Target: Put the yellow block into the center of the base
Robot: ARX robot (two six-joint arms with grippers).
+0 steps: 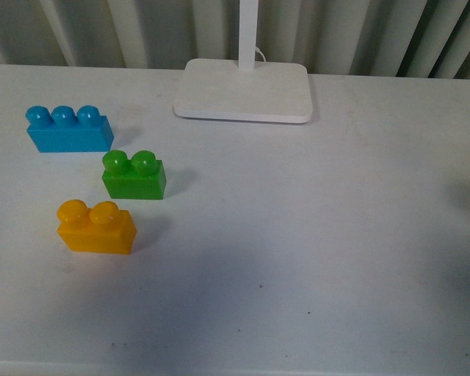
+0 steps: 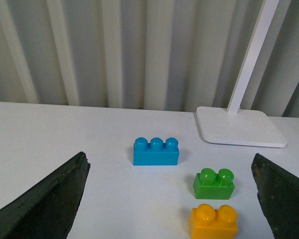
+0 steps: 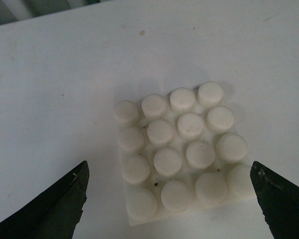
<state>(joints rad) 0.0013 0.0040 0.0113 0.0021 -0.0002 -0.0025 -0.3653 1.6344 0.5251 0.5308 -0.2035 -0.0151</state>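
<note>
Front view gave us the yellow block [image 1: 96, 227] standing free on the table [image 1: 313, 235], studs up, nearest of three in a slanting row. The green block [image 1: 134, 175] sat just beyond it and the blue block [image 1: 68, 128] farther back, with the lamp foot [image 1: 243, 90] well apart at the rear. The base did not show there. We found the base [image 3: 182, 149] in the right wrist view, lying flat beneath the right gripper [image 3: 168, 172], whose jaws stood wide apart and empty (all sixteen studs were bare). The left gripper [image 2: 168, 172] was likewise spread open with nothing in it, hanging short of the blocks, the yellow one closest to it.

We judged the task to be at its start: nothing picked up, nothing inserted. The next move, as we read it, called for the left gripper to come down over the yellow block, straddle its sides without knocking the green block, and close. A carry across to the base would follow, where the block would need squaring over the middle studs before pressing.
</note>
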